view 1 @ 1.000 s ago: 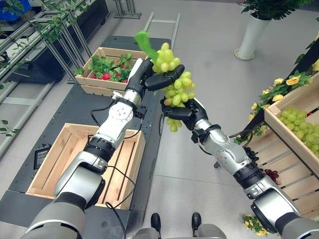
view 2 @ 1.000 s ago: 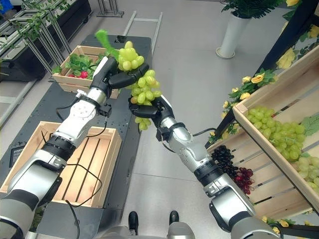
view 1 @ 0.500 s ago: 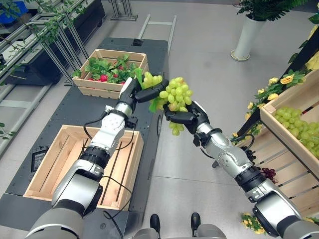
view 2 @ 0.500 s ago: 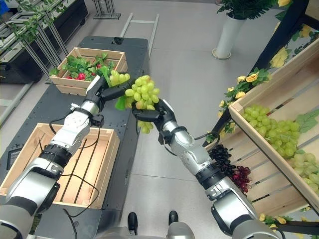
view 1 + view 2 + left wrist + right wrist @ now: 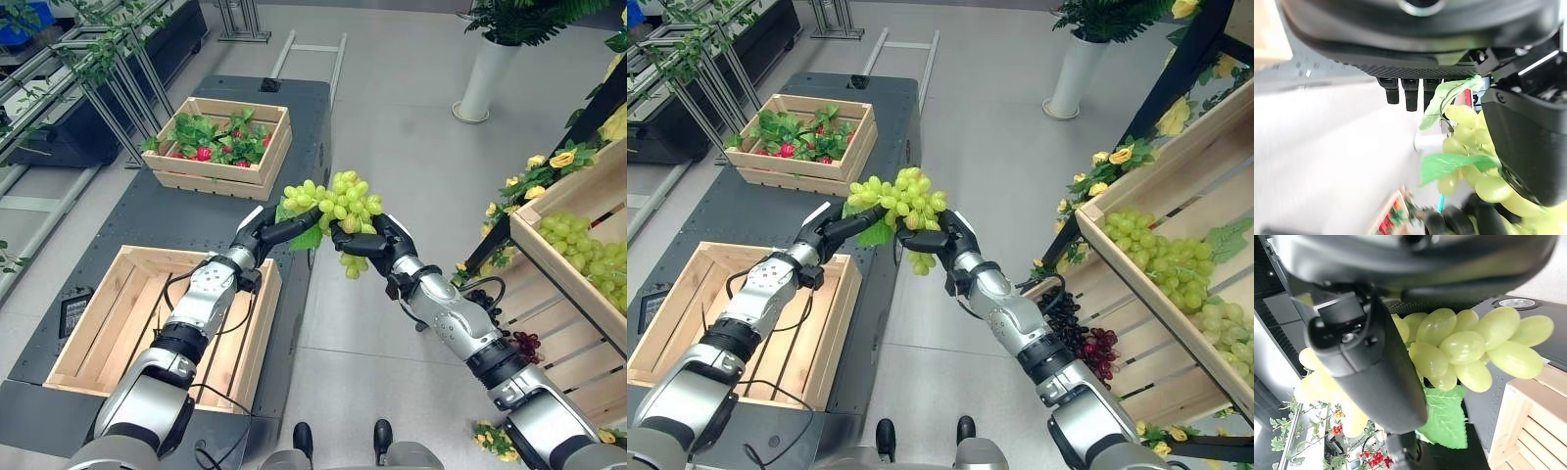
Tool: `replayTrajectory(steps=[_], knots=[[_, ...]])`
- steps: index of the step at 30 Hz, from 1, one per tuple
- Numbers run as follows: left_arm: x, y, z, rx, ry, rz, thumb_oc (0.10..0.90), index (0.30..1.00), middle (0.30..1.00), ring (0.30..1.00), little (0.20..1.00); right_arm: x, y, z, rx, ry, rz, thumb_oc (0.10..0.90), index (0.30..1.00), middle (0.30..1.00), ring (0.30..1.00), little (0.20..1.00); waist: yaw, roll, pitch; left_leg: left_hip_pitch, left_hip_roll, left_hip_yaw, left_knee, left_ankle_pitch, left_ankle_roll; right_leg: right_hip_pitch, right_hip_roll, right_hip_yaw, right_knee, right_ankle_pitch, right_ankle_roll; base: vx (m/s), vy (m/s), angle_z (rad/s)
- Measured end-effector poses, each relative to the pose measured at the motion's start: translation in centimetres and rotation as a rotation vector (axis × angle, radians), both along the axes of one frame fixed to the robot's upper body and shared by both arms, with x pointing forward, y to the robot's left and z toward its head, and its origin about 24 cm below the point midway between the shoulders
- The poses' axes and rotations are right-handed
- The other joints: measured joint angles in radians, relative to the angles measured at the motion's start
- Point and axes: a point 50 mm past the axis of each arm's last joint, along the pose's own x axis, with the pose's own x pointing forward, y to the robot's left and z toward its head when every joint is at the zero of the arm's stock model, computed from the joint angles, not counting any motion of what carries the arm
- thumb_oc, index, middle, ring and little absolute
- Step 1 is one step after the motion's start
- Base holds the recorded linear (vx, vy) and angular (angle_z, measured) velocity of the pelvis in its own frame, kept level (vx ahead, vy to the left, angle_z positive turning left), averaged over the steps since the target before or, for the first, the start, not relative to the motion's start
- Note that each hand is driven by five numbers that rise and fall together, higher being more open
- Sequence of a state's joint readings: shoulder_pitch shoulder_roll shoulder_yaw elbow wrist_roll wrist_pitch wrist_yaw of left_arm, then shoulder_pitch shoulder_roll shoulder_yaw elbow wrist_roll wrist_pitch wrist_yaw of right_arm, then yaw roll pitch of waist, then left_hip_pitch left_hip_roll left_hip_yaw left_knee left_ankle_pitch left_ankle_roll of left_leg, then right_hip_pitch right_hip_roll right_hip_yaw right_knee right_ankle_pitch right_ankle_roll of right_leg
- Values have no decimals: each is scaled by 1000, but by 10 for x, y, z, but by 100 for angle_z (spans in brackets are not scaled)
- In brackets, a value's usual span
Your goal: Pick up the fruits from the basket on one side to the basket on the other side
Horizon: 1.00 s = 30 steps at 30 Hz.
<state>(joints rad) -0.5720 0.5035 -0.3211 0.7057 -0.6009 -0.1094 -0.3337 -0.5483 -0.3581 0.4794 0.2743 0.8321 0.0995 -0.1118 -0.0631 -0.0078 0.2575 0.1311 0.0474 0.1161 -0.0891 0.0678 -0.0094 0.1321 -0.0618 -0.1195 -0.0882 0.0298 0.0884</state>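
A bunch of green grapes [image 5: 333, 204] with a green leaf hangs in the air between my two hands, just past the right rim of the empty wooden crate [image 5: 125, 260]. My left hand [image 5: 266, 228] is open at its left, leafy end; in the left wrist view the thumb [image 5: 1528, 147] lies against the grapes [image 5: 1469, 147]. From the right, my right hand [image 5: 380, 241] curls round the bunch, and the right wrist view has its thumb [image 5: 1376, 362] pressed over the grapes [image 5: 1469, 345].
A second crate [image 5: 211, 178] with leaves and red fruit stands farther back on the dark platform. A slanted wooden shelf crate [image 5: 558, 257] with more green grapes is at the right, with dark grapes [image 5: 529, 345] below it. A white planter [image 5: 485, 69] stands behind.
My left hand has come down, and my right hand has moved only a little with the grape bunch, beside the empty crate's right edge.
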Motion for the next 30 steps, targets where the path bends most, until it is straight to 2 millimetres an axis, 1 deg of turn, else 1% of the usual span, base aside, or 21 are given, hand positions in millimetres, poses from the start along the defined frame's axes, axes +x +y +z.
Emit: replayTrajectory(steps=[2, 4, 6, 7, 9, 11, 12, 14, 19, 22, 25, 28, 29, 30], knots=[[-8, -3, -12, -105, 54, -46, 800, 900, 900, 900, 900, 1, -2, 1, 11, -4, -10, 400, 300, 300, 300, 300, 2, -1, -1, 0, -1, 0, 0, 0, 0, 0, -1, 0, 0, 0, 0, 0, 0, 0], [-24, -15, -32, -248, 134, -123, 800, 900, 900, 900, 900, 3, -5, 6, 47, -25, -35, 400, 300, 300, 300, 300, 5, -1, -1, 1, -1, 0, 0, 0, 0, 0, -1, 0, 0, 0, 1, 0, 0, 0], [-31, -24, -41, -343, 178, -162, 800, 900, 900, 900, 900, 4, -7, 9, 61, -40, -48, 400, 300, 300, 300, 300, 11, -2, -1, 1, 0, 1, 0, 0, 0, 1, -1, 0, 0, 0, 1, 0, 0, 0], [-40, -34, -48, -469, 210, -202, 800, 900, 900, 900, 900, 5, -9, 11, 79, -47, -61, 400, 300, 300, 300, 300, 19, -3, -2, 2, -1, 1, 0, 0, 0, 0, 0, 0, 0, 0, 1, 0, 0, 0], [-52, -54, -53, -680, 228, -253, 800, 900, 900, 900, 900, 6, -12, 14, 98, -57, -78, 400, 300, 300, 300, 300, 25, -7, -4, 3, -1, 2, 0, 0, 0, 1, 0, 2, 0, 0, 1, 0, 0, 0], [-55, -60, -56, -773, 230, -245, 800, 900, 900, 900, 900, 7, -13, 17, 118, -65, -90, 400, 300, 300, 300, 300, 27, -9, -6, 4, -2, 2, 0, 0, 0, 2, 0, 1, 0, 1, 1, 0, 0, 0], [-59, -64, -57, -858, 228, -244, 800, 900, 900, 900, 900, 7, -12, 18, 131, -71, -90, 400, 300, 300, 300, 300, 26, -13, -9, 5, -2, 3, 0, 0, 0, 3, 1, 1, 0, 1, 0, 0, 0, 0], [-61, -67, -58, -926, 230, -242, 800, 900, 900, 900, 900, 7, -10, 21, 146, -84, -87, 400, 300, 300, 300, 300, 26, -18, -13, 6, -2, 3, 0, 0, 0, 3, 1, 2, 0, 1, 0, 0, 0, 0], [-67, -76, -61, -1059, 218, -239, 800, 900, 900, 900, 900, 4, -4, 32, 165, -127, -60, 400, 300, 300, 300, 300, 27, -30, -25, 6, -1, 4, 0, 0, 0, 3, 0, 4, 0, 2, 1, 0, 0, 0], [-69, -77, -63, -1071, 221, -234, 800, 900, 900, 900, 900, 3, -4, 32, 163, -128, -59, 400, 300, 300, 300, 300, 27, -35, -40, 6, -1, 5, 0, 0, 0, 2, 0, 7, 0, 2, 1, 0, 0, 0], [-74, -75, -69, -1075, 235, -208, 800, 900, 900, 900, 900, 2, -5, 31, 131, -144, -63, 400, 300, 300, 300, 300, 25, -36, -50, 7, -1, 9, 0, 0, 0, 2, 0, 9, 0, 2, 1, 7, 19, -2], [-87, -66, -85, -1062, 265, -112, 800, 900, 900, 900, 900, -6, -9, 24, 100, -145, -70, 400, 300, 300, 300, 300, 25, -34, -67, 8, -2, 19, -1, -2, 1, -2, 2, 29, 0, 3, 2, -11, 38, -9], [-93, -60, -96, -1023, 293, -52, 800, 900, 900, 900, 900, -11, -15, 20, 85, -147, -70, 400, 300, 300, 300, 300, 25, -34, -71, 9, 0, 24, -1, -4, 2, -3, 1, 33, 0, 3, 2, -8, 30, -11], [-96, -57, -102, -998, 311, -18, 800, 900, 900, 900, 900, -12, -18, 19, 73, -147, -71, 400, 300, 300, 300, 300, 23, -34, -71, 9, -1, 27, -1, -4, 2, -5, 1, 35, 0, 4, 3, -8, 41, -11]])
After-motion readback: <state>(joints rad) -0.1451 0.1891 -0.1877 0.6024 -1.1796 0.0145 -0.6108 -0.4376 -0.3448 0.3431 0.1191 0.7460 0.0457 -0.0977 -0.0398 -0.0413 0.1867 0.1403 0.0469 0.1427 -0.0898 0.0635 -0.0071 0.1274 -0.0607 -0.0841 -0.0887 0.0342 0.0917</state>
